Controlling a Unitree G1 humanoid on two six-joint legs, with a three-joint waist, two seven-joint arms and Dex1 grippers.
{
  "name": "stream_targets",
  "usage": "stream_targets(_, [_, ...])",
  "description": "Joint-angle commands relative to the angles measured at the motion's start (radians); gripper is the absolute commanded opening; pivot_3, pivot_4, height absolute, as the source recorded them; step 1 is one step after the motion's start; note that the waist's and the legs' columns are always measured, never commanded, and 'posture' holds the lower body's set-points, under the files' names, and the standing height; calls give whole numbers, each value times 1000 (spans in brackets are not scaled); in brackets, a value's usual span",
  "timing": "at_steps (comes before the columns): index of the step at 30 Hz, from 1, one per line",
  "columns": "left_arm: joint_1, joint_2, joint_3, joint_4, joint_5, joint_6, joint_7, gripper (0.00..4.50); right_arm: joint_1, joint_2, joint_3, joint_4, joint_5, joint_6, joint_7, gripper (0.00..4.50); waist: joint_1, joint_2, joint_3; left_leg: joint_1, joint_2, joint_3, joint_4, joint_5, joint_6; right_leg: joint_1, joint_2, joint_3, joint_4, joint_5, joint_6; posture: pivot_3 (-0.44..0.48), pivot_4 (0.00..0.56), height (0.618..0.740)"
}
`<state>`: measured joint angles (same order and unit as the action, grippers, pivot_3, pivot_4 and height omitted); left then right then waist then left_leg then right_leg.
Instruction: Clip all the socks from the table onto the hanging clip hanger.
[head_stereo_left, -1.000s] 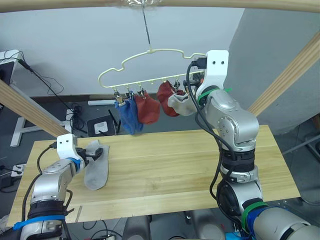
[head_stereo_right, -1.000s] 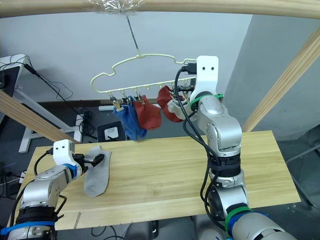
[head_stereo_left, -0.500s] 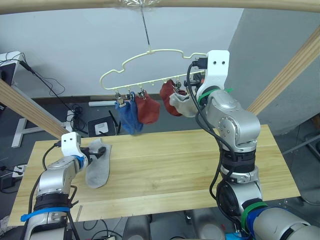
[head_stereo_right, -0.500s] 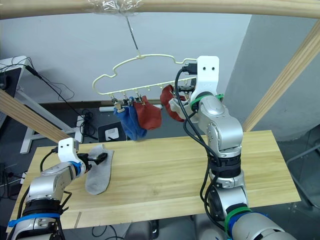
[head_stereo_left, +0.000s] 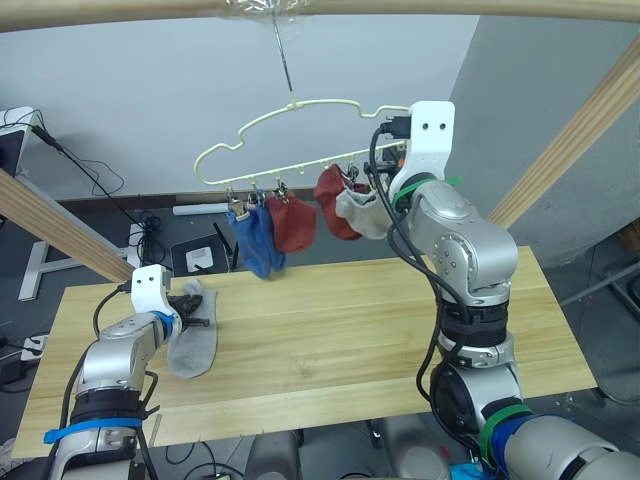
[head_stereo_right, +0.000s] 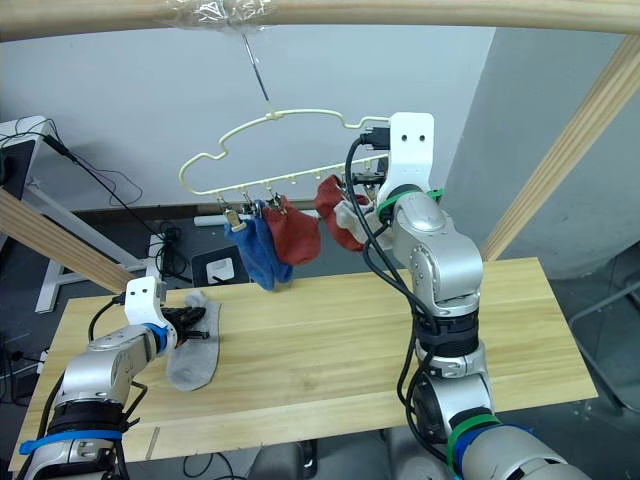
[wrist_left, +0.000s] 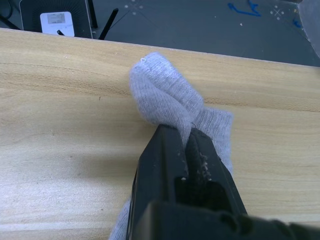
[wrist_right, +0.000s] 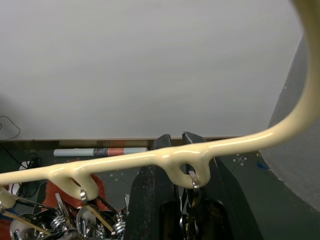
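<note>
Tabletop (head_stereo_left: 330, 330): light wood planks, visible grain. Clip hanger (head_stereo_left: 300, 140): pale yellow wire, with small metallic clips. Hung socks: two blue (head_stereo_left: 255, 238), two rust red (head_stereo_left: 293, 222), one light grey (head_stereo_left: 362, 212). Sock on the tabletop (head_stereo_left: 192, 335): light grey, plain knit, unpatterned. Left gripper (wrist_left: 186, 145): black jaws. Right gripper (wrist_right: 181, 150): black jaws. Overhead beam (head_stereo_left: 400, 8): light wood.

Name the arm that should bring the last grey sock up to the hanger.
Left: its end effector is shut on the grey sock; the right end effector is at the clip hanger.
</note>
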<state>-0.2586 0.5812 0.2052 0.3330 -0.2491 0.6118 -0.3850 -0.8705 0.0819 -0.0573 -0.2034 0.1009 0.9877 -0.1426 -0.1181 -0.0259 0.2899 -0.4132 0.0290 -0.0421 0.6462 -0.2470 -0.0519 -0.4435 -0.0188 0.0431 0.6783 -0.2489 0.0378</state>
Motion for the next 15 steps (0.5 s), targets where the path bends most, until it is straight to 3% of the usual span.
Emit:
stream_targets(1, [46,-16,-7,2,-13,58,-34,37,4,4,-7,-56,0,-4,-8,0,0,0,0,0,0,0,0,0,0,0,0,0,0,0,0,-180,332,740])
stream_targets(8, [113,-39,-21,-272,-171,159,-211,37,6,5,-9,-62,3,5,-8,0,0,1,3,-3,0,0,-1,0,0,0,-3,0,-4,0,1,-181,333,740])
stream_targets(15, [122,-55,-53,-476,-285,251,-276,37,7,8,-10,-62,6,9,-5,0,2,2,9,-4,0,-2,-1,0,0,0,-2,-1,-5,0,1,-181,333,740])
